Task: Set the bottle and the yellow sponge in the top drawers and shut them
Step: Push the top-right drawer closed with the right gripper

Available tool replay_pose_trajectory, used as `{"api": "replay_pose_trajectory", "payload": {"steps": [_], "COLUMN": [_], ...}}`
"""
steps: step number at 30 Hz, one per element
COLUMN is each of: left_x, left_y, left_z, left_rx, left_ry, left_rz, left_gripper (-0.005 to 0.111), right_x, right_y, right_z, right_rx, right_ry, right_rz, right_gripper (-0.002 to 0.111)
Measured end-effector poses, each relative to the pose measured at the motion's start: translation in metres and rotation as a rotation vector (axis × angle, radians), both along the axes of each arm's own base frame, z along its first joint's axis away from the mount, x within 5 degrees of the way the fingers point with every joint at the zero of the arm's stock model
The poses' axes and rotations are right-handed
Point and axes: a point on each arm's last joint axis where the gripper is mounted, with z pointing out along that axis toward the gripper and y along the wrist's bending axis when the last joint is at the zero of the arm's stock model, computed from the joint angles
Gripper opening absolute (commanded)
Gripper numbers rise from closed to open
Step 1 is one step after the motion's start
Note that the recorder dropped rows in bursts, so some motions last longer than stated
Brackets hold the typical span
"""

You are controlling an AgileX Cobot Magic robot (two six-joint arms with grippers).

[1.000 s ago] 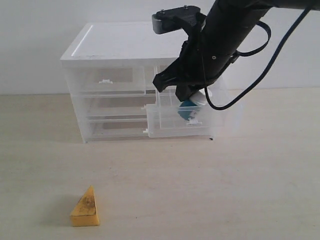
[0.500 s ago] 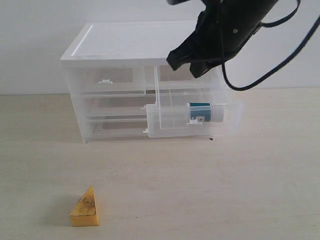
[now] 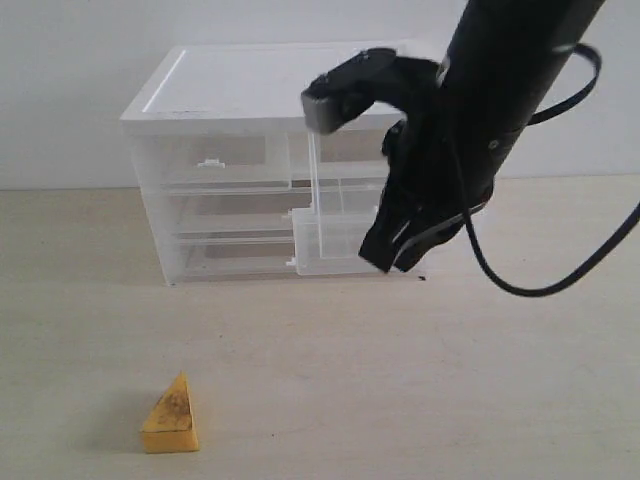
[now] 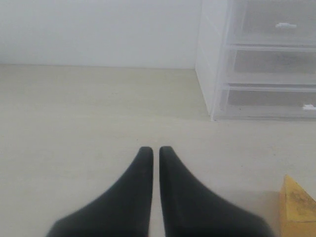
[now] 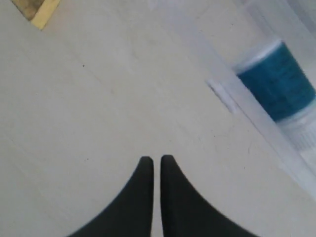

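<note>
The right gripper (image 3: 392, 262) is held closed and empty just in front of the pulled-out right top drawer (image 3: 330, 245). The bottle (image 5: 276, 81) is laid on its side inside that drawer. The left top drawer (image 3: 215, 165) is pushed in. The left gripper (image 4: 155, 150) is likewise closed on nothing, low over the counter (image 3: 450, 380). The yellow sponge (image 3: 172, 415) is stood at the near left, well apart from the cabinet (image 3: 250, 80).

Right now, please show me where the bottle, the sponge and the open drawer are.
bottle (image 5: 276, 81), right wrist view, on its blue-teal label.
sponge (image 3: 172, 415), exterior view, on its front face.
open drawer (image 3: 330, 248), exterior view, on its clear front wall.
</note>
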Motion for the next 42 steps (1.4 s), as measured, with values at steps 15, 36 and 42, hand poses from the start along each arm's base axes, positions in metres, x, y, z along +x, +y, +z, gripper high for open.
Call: {"api": "replay_pose_trajectory", "payload": {"steps": [15, 36, 42], "left_x": [0.000, 0.000, 0.000], "left_y": [0.000, 0.000, 0.000], "left_z": [0.000, 0.000, 0.000], "left_rx": [0.000, 0.000, 0.000], "left_ry": [0.000, 0.000, 0.000], "left_rz": [0.000, 0.000, 0.000], "left_gripper": [0.004, 0.004, 0.004], "right_x": [0.017, 0.055, 0.063], "right_y": [0.024, 0.031, 0.035], "right_z": [-0.031, -0.035, -0.037], "right_rx": [-0.279, -0.360, -0.353], "right_ry": [-0.398, -0.749, -0.832], "right_rz": [0.260, 0.139, 0.124], "right_gripper": [0.000, 0.000, 0.000]}}
